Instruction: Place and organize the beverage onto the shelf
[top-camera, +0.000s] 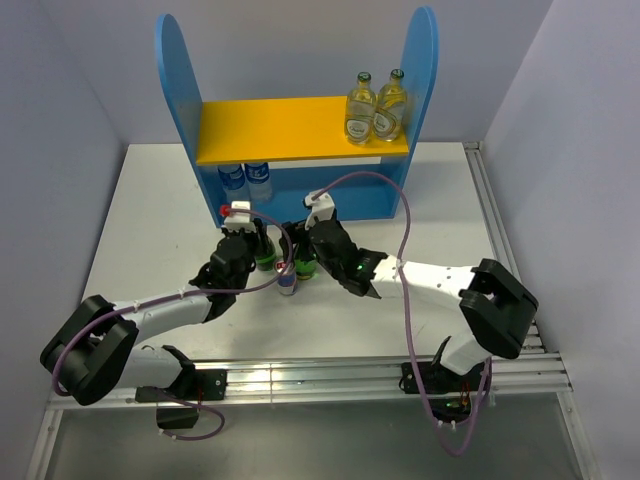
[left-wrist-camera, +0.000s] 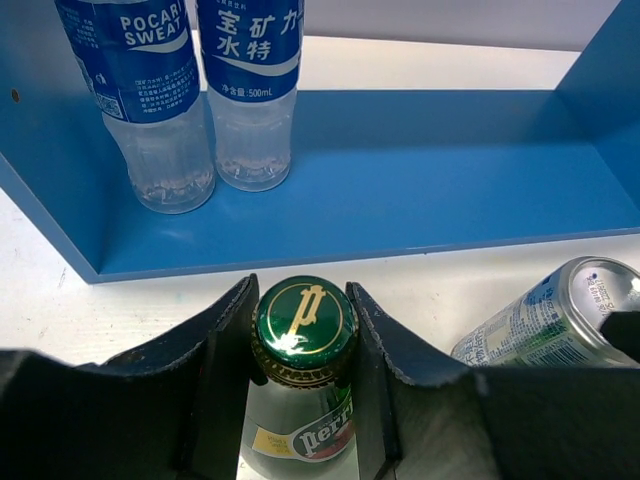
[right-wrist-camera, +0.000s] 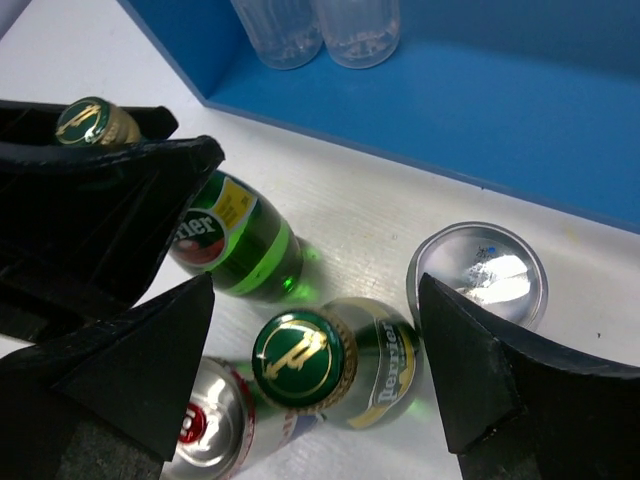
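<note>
The shelf (top-camera: 190, 90) stands at the back, with two clear yellowish bottles (top-camera: 376, 106) on the right end of its yellow upper board (top-camera: 270, 128). My left gripper (left-wrist-camera: 304, 300) is shut on the cap of an upright dark green bottle (left-wrist-camera: 304, 322) just in front of the shelf base (left-wrist-camera: 400, 190). My right gripper (right-wrist-camera: 315, 300) is open, its fingers wide on either side of the second green bottle (right-wrist-camera: 300, 355) without touching it. One blue-and-silver can (right-wrist-camera: 480, 275) stands by the right finger. Another can (right-wrist-camera: 205, 435) stands near the left finger. In the top view both grippers (top-camera: 262, 243) (top-camera: 305, 255) sit side by side.
Two clear water bottles with blue labels (left-wrist-camera: 195, 90) stand at the left of the shelf's lower level. The rest of the blue base (left-wrist-camera: 450, 180) to their right is bare. Grey walls close in both sides of the white table (top-camera: 150, 220).
</note>
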